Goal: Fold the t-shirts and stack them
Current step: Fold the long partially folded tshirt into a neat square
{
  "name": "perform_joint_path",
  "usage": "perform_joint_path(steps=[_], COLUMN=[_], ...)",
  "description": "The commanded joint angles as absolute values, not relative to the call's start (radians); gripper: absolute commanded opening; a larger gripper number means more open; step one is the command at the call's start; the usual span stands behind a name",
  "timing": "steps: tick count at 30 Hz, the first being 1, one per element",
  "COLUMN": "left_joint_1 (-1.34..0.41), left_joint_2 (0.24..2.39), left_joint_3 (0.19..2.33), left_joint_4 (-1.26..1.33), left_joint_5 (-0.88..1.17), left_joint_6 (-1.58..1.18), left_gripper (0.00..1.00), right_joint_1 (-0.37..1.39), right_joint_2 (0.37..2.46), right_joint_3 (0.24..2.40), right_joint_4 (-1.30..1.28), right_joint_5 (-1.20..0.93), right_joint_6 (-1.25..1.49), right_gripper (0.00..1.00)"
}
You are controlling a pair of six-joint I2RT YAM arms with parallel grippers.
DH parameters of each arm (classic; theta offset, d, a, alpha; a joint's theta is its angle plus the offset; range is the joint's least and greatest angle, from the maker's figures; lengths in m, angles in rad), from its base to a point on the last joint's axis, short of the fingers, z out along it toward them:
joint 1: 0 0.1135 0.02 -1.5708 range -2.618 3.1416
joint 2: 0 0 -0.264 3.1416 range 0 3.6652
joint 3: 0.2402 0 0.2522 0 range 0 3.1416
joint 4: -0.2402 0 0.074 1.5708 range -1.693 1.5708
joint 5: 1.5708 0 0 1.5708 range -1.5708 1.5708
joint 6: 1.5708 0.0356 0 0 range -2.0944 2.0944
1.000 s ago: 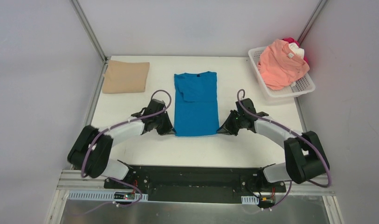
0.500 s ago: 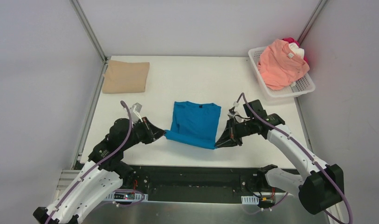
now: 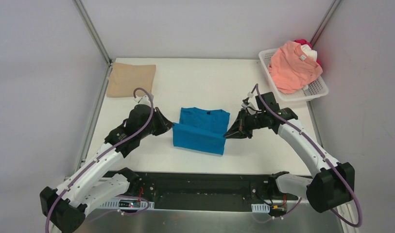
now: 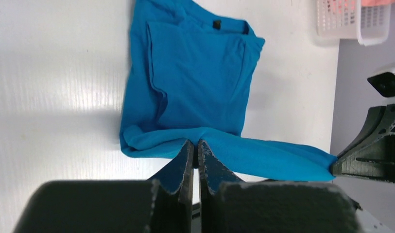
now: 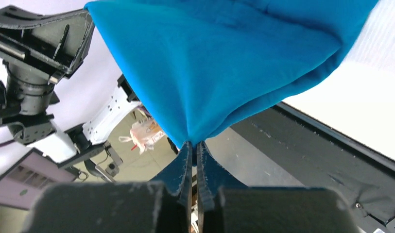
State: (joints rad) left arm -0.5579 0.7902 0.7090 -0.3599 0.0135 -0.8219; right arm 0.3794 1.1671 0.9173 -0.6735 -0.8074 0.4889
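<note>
The bright blue t-shirt (image 3: pixel 201 130) lies mid-table, its near hem lifted and doubled back over the body. My left gripper (image 3: pixel 172 127) is shut on the hem's left corner (image 4: pixel 195 141). My right gripper (image 3: pixel 227 135) is shut on the hem's right corner (image 5: pixel 194 138), and the cloth hangs taut between them above the table. The collar end (image 4: pixel 216 24) rests flat on the table. A folded tan t-shirt (image 3: pixel 131 79) lies at the back left. A salmon-pink t-shirt (image 3: pixel 291 65) is heaped in the basket over white and red ones.
The white lattice basket (image 3: pixel 316 90) stands at the back right corner, also in the left wrist view (image 4: pixel 353 22). The black base rail (image 3: pixel 205 184) runs along the near edge. Grey walls close in both sides.
Both grippers pinched the near hem corners, lifted them and carried them toward the collar. The long flat shirt now shows as a shorter doubled shape.
</note>
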Motion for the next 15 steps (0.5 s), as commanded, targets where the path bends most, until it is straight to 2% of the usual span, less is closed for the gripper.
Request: perform_joint_path(steps=[1,8,15], left_joint_1=[-0.561,-0.559,-0.536], left_joint_2=[0.883,1.049,1.245], left_joint_3=[0.811,0.897,1.005], left_joint_4=[-0.306,-0.242,-0.202], left_joint_5=[-0.157,-0.24,-0.191], left_joint_6=[-0.771,-0.711,-0.661], left_gripper=[0.0,0.0,0.0], right_joint_1=[0.345,0.302,0.259], right_joint_2=[1.223,1.333,1.4], right_joint_3=[0.998,1.066,1.098], right_joint_4=[-0.673,-0.667,-0.639], right_joint_5=[-0.745,-0.71,-0.637], right_joint_6=[0.484,0.479,0.483], right_gripper=[0.0,0.0,0.0])
